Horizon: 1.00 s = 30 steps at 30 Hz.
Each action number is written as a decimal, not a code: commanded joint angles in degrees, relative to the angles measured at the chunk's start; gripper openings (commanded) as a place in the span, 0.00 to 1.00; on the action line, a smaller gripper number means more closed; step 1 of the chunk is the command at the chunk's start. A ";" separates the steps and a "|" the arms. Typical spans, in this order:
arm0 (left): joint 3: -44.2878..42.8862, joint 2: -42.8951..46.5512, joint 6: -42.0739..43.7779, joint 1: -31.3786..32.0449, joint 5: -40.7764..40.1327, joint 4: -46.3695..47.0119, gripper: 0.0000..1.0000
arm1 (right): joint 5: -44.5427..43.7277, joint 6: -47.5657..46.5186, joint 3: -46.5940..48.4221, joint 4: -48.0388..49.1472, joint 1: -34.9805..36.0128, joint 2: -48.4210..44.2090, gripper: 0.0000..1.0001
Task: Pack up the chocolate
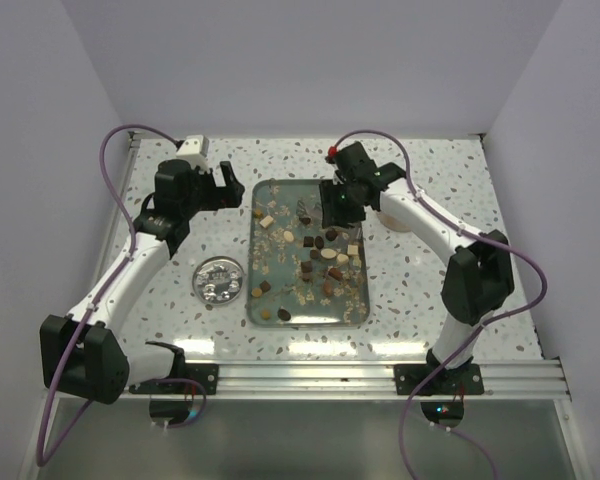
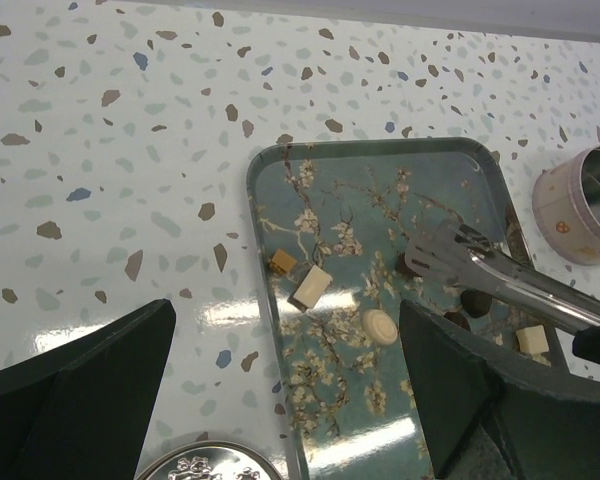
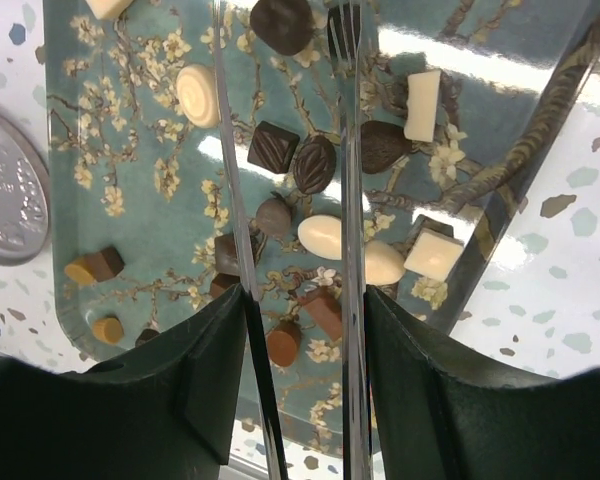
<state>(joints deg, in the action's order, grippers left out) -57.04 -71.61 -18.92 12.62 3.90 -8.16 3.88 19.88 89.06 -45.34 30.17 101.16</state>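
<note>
The left arm folded at its elbow by the near left corner and reached away over the worktop (image 2: 100, 200). Its left tool (image 1: 232, 190) was spread wide and held nothing. Bare speckled worktop lay open to that tool's left and beyond it, up to the white walls. Behind it, toward the arm bases, sat one round silver dish (image 1: 201, 272) of shiny silver pieces (image 1: 223, 288), about seven.

Just right of the left tool ran the long edge of one blossom-printed tray (image 2: 320, 190), with a raised rim all round. The chocolate (image 3: 320, 237) lay loose on the tray, beneath and ahead of the right tool (image 3: 302, 300). Some eighteen pieces showed from the right wrist, six of them cream and most of the rest dark. A few were half hidden, so the count was unsure.

The right tool was closed partway on one pair of metal tongs (image 2: 480, 262). Their two blades ran out over the pieces; whether they touched any could not be told. The right arm bent at its elbow far to the right and reached in over the tray's far right corner. Right of that tool stood one open round tin (image 2: 570, 220), just off the rim.
</note>
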 commanded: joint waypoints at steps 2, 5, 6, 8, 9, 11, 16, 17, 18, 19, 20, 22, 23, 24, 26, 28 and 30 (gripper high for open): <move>-2.29 1.39 0.20 -0.32 -1.09 0.34 1.00 | -1.50 -2.92 2.53 0.61 2.08 0.87 0.52; -2.29 1.39 0.20 -0.23 -1.00 0.08 1.00 | -2.20 -2.92 2.09 0.52 2.87 1.31 0.51; -2.29 1.39 0.28 -0.23 -1.00 -0.01 1.00 | -2.64 -3.00 2.35 0.34 3.13 1.23 0.51; -2.12 1.48 0.28 -0.23 -1.09 -0.19 1.00 | -3.79 -3.18 2.79 -0.62 3.93 1.23 0.51; -2.03 1.48 0.20 -0.23 -1.18 -0.19 1.00 | -5.10 -3.35 2.88 -0.97 4.10 1.23 0.51; -1.68 1.56 0.11 -0.32 -1.09 0.08 1.00 | -6.16 -3.62 2.53 -0.98 4.46 1.14 0.51; -1.41 2.09 -0.24 -0.23 -1.09 0.17 1.00 | -7.48 -3.88 2.00 -0.63 4.98 1.84 0.51; -1.41 2.18 -0.24 -0.23 -1.26 0.08 1.00 | -7.66 -3.88 2.00 -0.45 5.07 2.10 0.51; -1.32 2.44 -0.16 -0.23 -1.35 0.08 1.00 | -7.83 -3.88 2.09 -0.45 5.24 2.28 0.51; -1.24 2.53 -0.16 -0.32 -1.44 -0.01 1.00 | -7.83 -3.97 2.26 -0.45 5.25 2.54 0.51; -1.24 2.62 -0.16 -0.23 -1.35 -0.01 1.00 | -8.01 -4.06 2.44 -0.54 5.42 2.98 0.50; -1.06 2.97 -0.24 -0.32 -1.44 -0.18 1.00 | -8.45 -4.50 2.87 -0.80 6.03 3.25 0.50; -0.97 3.15 -0.16 -0.23 -1.53 -0.19 1.00 | -8.54 -4.50 3.05 -0.97 6.12 3.42 0.50; -0.80 3.23 -0.24 -0.14 -1.62 -0.19 1.00 | -8.71 -4.67 3.14 -1.15 6.56 3.60 0.50; -0.53 3.59 -0.24 -0.23 -1.79 -0.10 1.00 | -8.63 -4.85 3.14 -1.06 6.83 3.69 0.50; -0.36 3.76 -0.24 -0.23 -1.79 -0.10 1.00 | -8.80 -4.85 3.23 -0.98 7.44 3.86 0.50; -0.27 3.76 -0.33 -0.23 -1.71 -0.10 1.00 | -8.89 -4.76 3.40 -1.06 7.70 4.13 0.50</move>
<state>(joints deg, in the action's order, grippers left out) -57.04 -69.47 -18.94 12.62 2.74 -8.75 -3.64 15.99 89.60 -46.17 37.19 105.21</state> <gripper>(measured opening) 0.997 0.504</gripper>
